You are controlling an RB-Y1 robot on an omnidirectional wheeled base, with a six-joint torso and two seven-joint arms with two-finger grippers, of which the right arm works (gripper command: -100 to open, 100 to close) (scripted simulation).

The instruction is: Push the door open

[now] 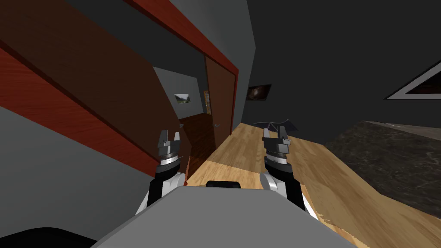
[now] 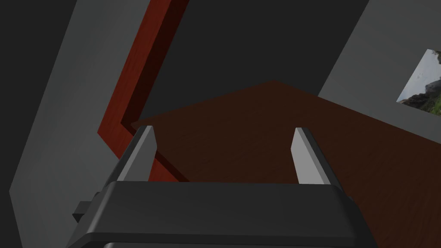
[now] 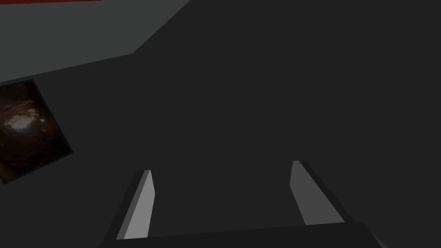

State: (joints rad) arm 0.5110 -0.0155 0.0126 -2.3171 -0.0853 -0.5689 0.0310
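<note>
Fingers: my left fingers stand apart and empty, close before the dark brown wooden door; whether they touch it I cannot tell. My right fingers are also apart and empty, idle above the light wooden floor.

Door: to my left, set in the red-brown door frame, its leaf apparently ajar.

Method, as I judge it: lay the blades flat on the panel, well away from the hinge side. Press steadily and squarely, and let my body follow so the tips do not skid.

Beyond: grey wall with a framed landscape picture.
</note>
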